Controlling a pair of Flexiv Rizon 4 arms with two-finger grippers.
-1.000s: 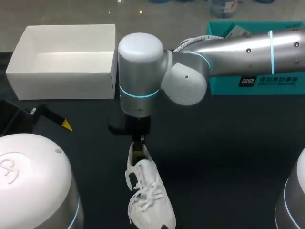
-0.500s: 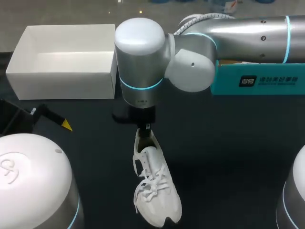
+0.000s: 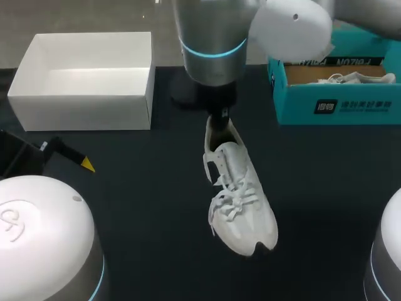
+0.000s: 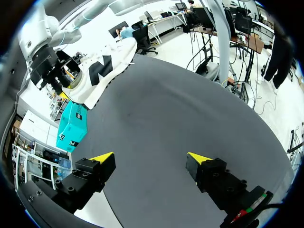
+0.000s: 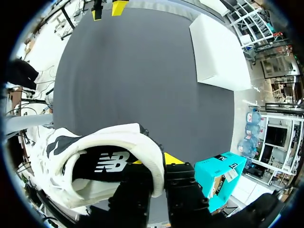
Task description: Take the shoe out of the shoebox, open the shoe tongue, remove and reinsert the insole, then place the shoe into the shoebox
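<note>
The dark surface (image 3: 144,219) carries a white box (image 3: 84,78) at its far left and a teal box (image 3: 338,103) at its far right, well apart, with a wide stretch of surface between them. The right end effector (image 3: 218,122) hangs over that stretch, clamped on the heel rim of the shoe (image 3: 241,197), one finger inside and one outside. The toe points toward the near edge. The left end effector (image 4: 151,159) sits by the left edge, fingers wide apart and holding nothing, with open surface ahead of it.
</note>
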